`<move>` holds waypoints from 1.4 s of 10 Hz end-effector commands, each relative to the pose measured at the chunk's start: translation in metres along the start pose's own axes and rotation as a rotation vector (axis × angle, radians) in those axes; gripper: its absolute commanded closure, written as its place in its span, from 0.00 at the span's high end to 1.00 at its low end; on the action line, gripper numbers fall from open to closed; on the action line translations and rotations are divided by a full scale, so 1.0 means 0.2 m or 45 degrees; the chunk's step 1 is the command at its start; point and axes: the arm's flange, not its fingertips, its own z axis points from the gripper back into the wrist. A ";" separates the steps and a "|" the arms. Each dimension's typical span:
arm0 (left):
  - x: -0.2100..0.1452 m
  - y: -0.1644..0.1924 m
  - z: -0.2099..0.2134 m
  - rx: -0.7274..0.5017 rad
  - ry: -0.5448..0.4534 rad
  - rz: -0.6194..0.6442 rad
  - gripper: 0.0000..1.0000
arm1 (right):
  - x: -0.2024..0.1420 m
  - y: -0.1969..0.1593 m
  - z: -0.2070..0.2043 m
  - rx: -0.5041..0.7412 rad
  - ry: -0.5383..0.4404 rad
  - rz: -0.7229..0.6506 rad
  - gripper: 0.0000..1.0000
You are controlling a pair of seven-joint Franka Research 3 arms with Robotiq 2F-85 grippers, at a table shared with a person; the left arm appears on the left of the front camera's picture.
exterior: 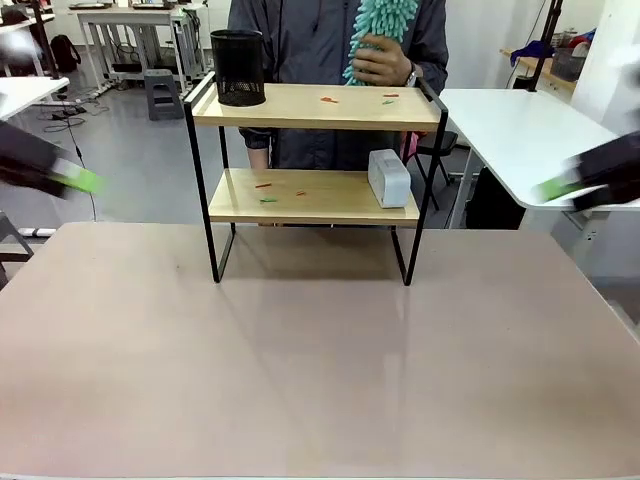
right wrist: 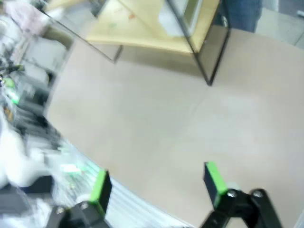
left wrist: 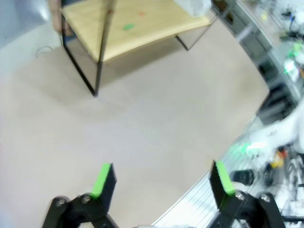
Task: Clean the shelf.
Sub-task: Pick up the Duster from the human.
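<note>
It was a lab. At eleven o'clock stood white workbenches (exterior: 130, 18) and cables (exterior: 60, 115) on grey floor (exterior: 130, 150); at two, another white table (exterior: 520, 130).

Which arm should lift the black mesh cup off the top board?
Likely left. On the two-tier wooden shelf, the black mesh cup stands at the top board's left end, and the left gripper hangs open on that side; the right gripper would reach across.

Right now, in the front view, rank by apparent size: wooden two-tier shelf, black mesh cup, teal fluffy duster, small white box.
Wooden two-tier shelf
black mesh cup and teal fluffy duster look alike
small white box
</note>
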 end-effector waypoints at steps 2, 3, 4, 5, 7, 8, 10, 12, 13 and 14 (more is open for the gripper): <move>-0.59 0.81 0.25 -0.307 -0.395 0.312 1.00 | -0.98 -0.92 0.46 0.349 -0.601 -0.787 1.00; -0.69 0.95 0.19 -0.385 -0.467 0.396 1.00 | -1.14 -1.09 0.35 0.426 -0.637 -0.930 1.00; -0.76 1.03 0.11 -0.400 -0.510 0.488 1.00 | -1.29 -1.21 0.24 0.419 -0.664 -1.084 1.00; -0.76 1.06 0.04 -0.410 -0.497 0.528 1.00 | -1.36 -1.26 0.13 0.264 -0.610 -1.190 1.00; -0.79 0.97 0.38 -0.288 -0.497 0.468 1.00 | -0.83 -0.93 0.69 0.286 -0.423 -0.755 1.00; -0.79 0.97 0.38 -0.288 -0.497 0.468 1.00 | -0.83 -0.93 0.69 0.286 -0.423 -0.755 1.00; -0.79 0.97 0.38 -0.288 -0.497 0.468 1.00 | -0.83 -0.93 0.69 0.286 -0.423 -0.755 1.00; -0.79 0.97 0.38 -0.288 -0.497 0.468 1.00 | -0.83 -0.93 0.69 0.286 -0.423 -0.755 1.00; -0.79 0.97 0.38 -0.288 -0.497 0.468 1.00 | -0.83 -0.93 0.69 0.286 -0.423 -0.755 1.00; -0.79 0.97 0.38 -0.288 -0.497 0.468 1.00 | -0.80 -0.91 0.69 0.276 -0.401 -0.780 1.00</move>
